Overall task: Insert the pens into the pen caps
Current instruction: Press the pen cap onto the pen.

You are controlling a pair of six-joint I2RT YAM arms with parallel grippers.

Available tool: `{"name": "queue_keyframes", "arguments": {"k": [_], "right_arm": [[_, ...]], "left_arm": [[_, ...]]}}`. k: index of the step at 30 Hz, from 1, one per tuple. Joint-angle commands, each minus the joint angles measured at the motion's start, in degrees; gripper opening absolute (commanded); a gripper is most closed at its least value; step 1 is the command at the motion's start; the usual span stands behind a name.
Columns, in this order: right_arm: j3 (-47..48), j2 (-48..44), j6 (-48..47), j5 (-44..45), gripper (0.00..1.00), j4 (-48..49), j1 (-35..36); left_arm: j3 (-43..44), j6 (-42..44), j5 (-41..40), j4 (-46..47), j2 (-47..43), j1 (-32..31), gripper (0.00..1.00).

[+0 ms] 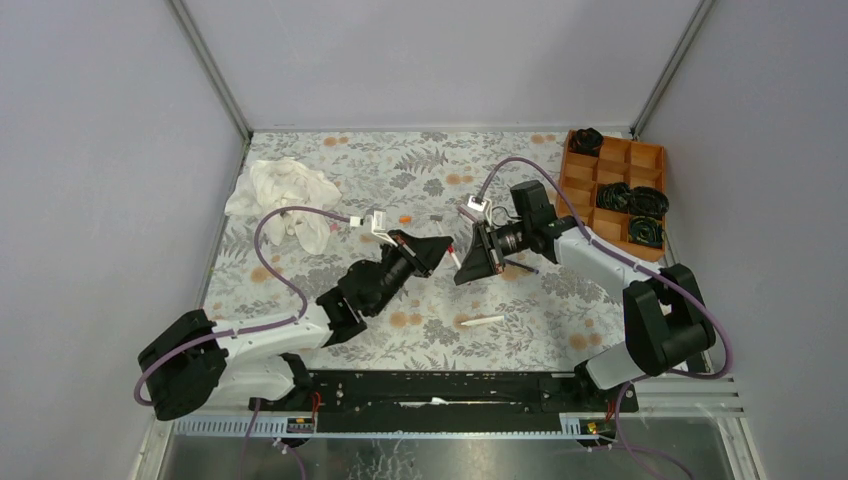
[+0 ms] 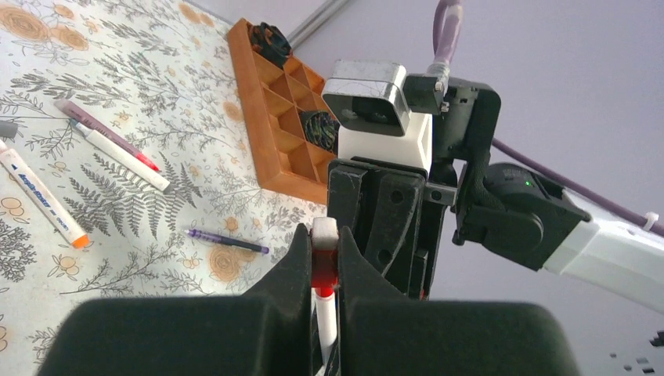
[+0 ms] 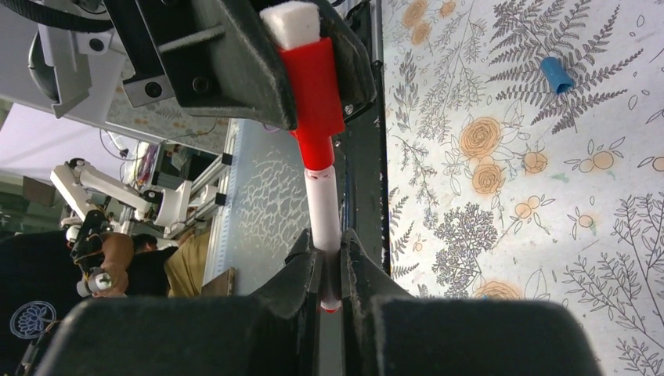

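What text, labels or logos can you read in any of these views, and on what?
No text can be read as words in any view.
White marker with the orange tip: blue lettering along the barrel, too blurred to read.
Dark garment in the background of the right wrist view: a pale round emblem, with no legible words.
No other print is visible.

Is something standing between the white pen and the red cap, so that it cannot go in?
Nothing visible. The pen in the right gripper meets the mouth of the cap, which the left gripper clamps.
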Motion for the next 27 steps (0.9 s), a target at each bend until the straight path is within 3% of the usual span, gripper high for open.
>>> {"name": "queue_keyframes", "arguments": {"k": [1,22,27], "right_arm": [[-0.07,-3.07,9.23,3.37,0.00,14.93,-1.65],[0.69,-2.91,8.61,4.86,0.00,14.06,-5.84],[0.47,-2.85,8.66,4.11,0.00,14.22,-6.64]], "left_arm": [[-2.12,-2.04,1.41,5.00,2.82,-5.65,0.00],[-2.15,-6.49,13.30,4.15,8.63,-11.14,0.00],[-2.47,-5.90,19.28,4.35,9.92,-11.77,0.00]]}}
